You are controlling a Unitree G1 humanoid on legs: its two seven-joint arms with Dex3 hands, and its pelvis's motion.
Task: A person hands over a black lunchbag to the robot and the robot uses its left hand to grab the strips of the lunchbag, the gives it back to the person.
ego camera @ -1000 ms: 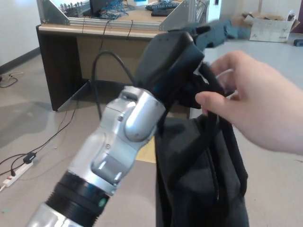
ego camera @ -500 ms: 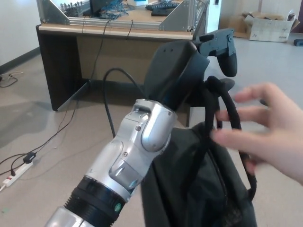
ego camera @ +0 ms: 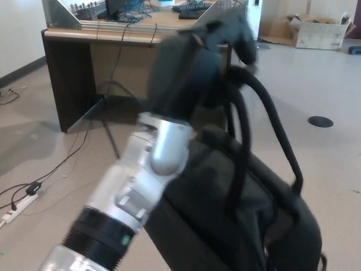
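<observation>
Left hand (ego camera: 194,62) hooks lunchbag (ego camera: 237,220) straps (ego camera: 265,107) above the bag (frame blurred); hold looks shallow, swinging could slip straps off.

A dark wooden desk (ego camera: 73,62) stands on the grey floor (ego camera: 333,84). A cardboard box (ego camera: 318,31) sits far right. A power strip (ego camera: 17,208) lies left.

left hand (ego camera: 194,65): matte black, broad smooth casing over the back, blurred at the edges
fingers (ego camera: 240,34): thick, black, blocky; detail lost in blur
wrist joint (ego camera: 163,144): brushed silver metal, rounded housing with a domed side cap
forearm (ego camera: 121,192): silver-grey shell with angular recessed panels
forearm collar (ego camera: 104,228): black ribbed ring, a small green mark on it
lowest arm section (ego camera: 65,262): pale silver, cut by the picture's edge
</observation>
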